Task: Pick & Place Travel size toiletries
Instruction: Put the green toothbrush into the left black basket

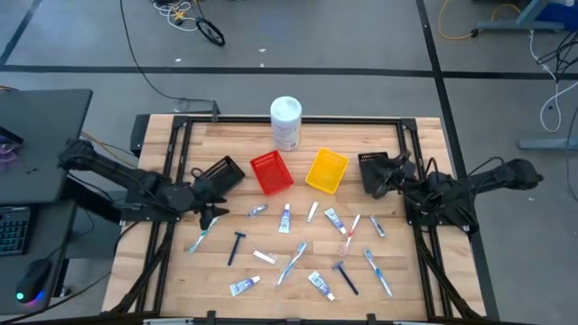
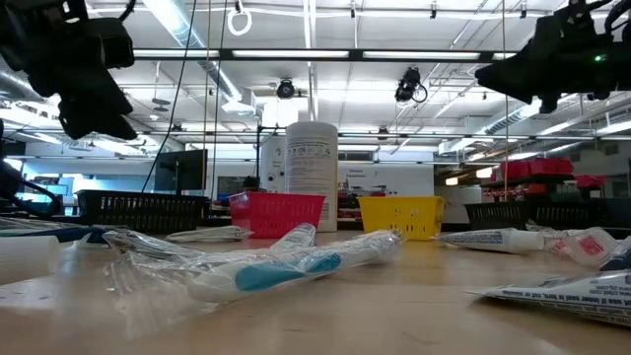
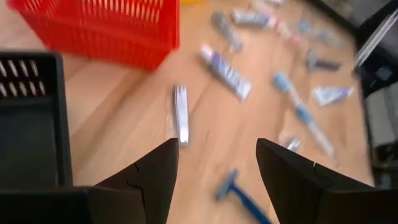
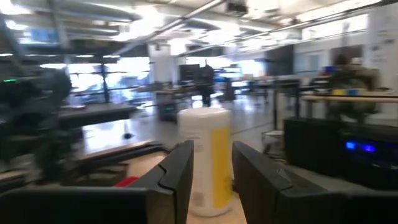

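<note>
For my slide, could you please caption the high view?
Two open grippers, left and right, flank scattered toiletries.

Red basket, yellow basket, black bins (mesh-patterned), white canister, blue razor, pale wood table.

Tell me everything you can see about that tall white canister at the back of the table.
The white canister is an upright cylinder with a flat round top, seemingly plastic. A printed label with small text wraps its side; from the right wrist view part of the wrap looks yellow. It stands on the wooden table at the far middle edge, just behind the red basket and yellow basket. Nothing grips or touches it; whether its lid is sealed cannot be told.
</note>
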